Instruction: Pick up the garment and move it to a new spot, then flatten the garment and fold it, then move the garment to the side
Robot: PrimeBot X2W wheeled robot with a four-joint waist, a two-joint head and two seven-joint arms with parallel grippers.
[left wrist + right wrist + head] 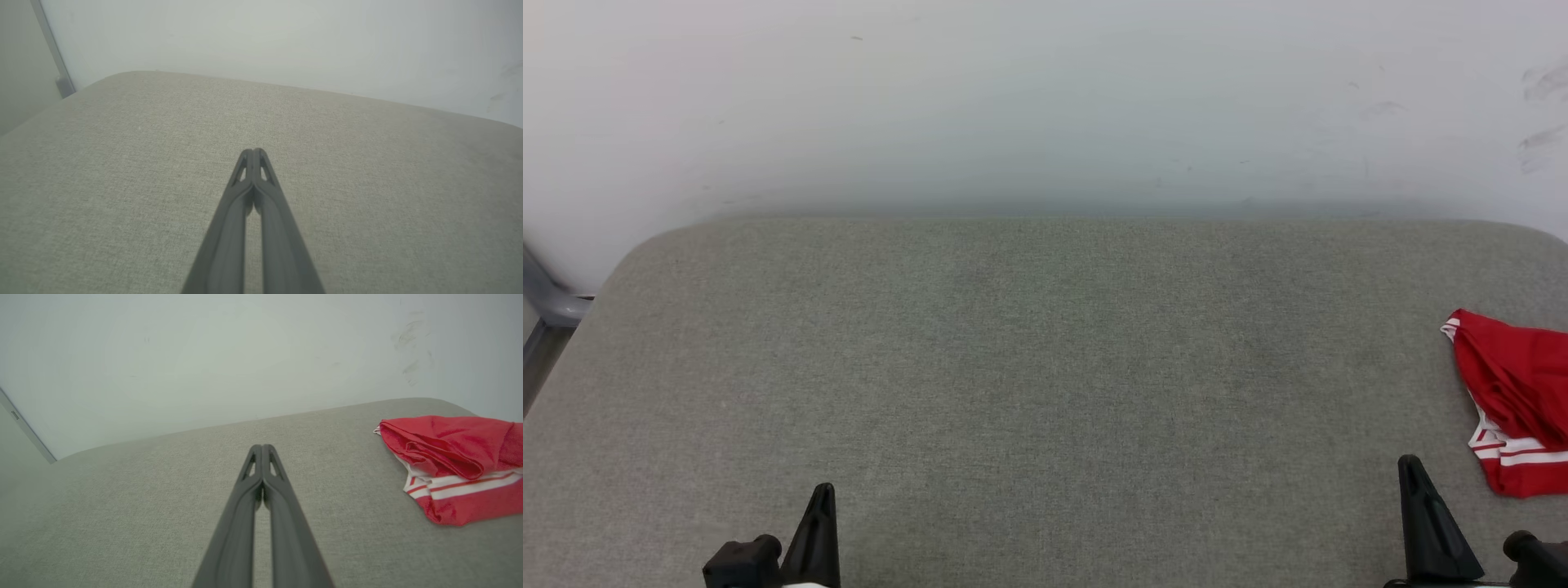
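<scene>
Head view: a grey woven-fabric padded surface [1045, 367] with rounded corners spans the workspace, backed by a plain white wall [1045, 98]. The garment [1515, 392], a red jersey cloth with white striped trim, lies bunched at the surface's right edge, partly cut off by the frame. It is well apart from the left gripper [823, 492] and near, not touching, the right gripper [1410, 464]. Both grippers have their dark fingers pressed together, holding nothing. Status, as judged: the garment is rumpled and ungrasped, so pick-up, relocation, flattening, folding and set-aside all appear outstanding.
</scene>
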